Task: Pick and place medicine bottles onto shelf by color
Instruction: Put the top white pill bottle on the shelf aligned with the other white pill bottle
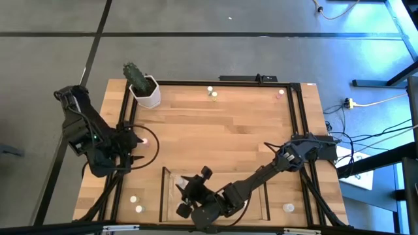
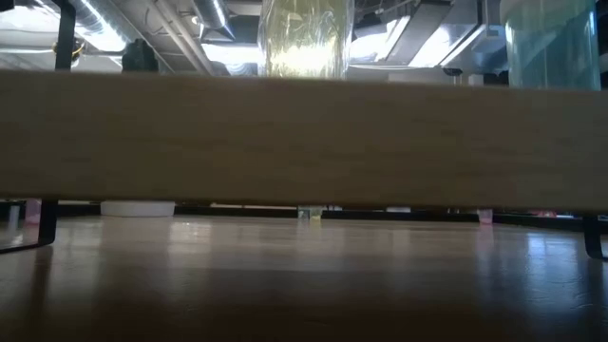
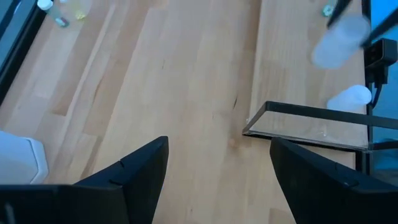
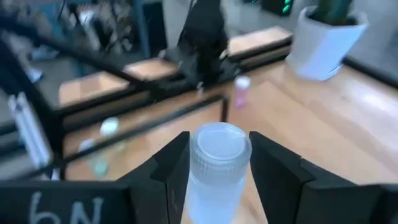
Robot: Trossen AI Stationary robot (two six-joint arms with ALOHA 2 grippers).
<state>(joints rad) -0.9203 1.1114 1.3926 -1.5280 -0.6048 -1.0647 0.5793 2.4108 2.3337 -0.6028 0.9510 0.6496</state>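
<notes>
My right gripper [image 1: 187, 196] reaches over the left part of the shelf [image 1: 264, 196] and is shut on a clear-grey medicine bottle [image 4: 216, 168] with a pale cap. My left gripper [image 1: 134, 155] hovers at the table's left side, open, with only bare wood between its fingers [image 3: 217, 180]. A pinkish bottle [image 1: 145, 140] stands on the table just beside it. Other bottles stand at the far edge [image 1: 211, 92] [image 1: 279, 93], near left [image 1: 135, 203] and near right [image 1: 288, 207]. My right gripper pinches the bottle's body [image 4: 214, 177] just under the cap, one finger on each side. The fingers come from the table's right, slanting slightly down. The bottle stands upright between them; its base is out of the frame, so whether it rests on the shelf does not show.
A white hexagonal pot with a cactus [image 1: 144, 88] stands at the far left corner. A black metal frame [image 1: 297, 117] runs around the tabletop. In the low view the shelf's wooden band [image 2: 304, 138] blocks most of the scene. Bare wood lies in the table's middle.
</notes>
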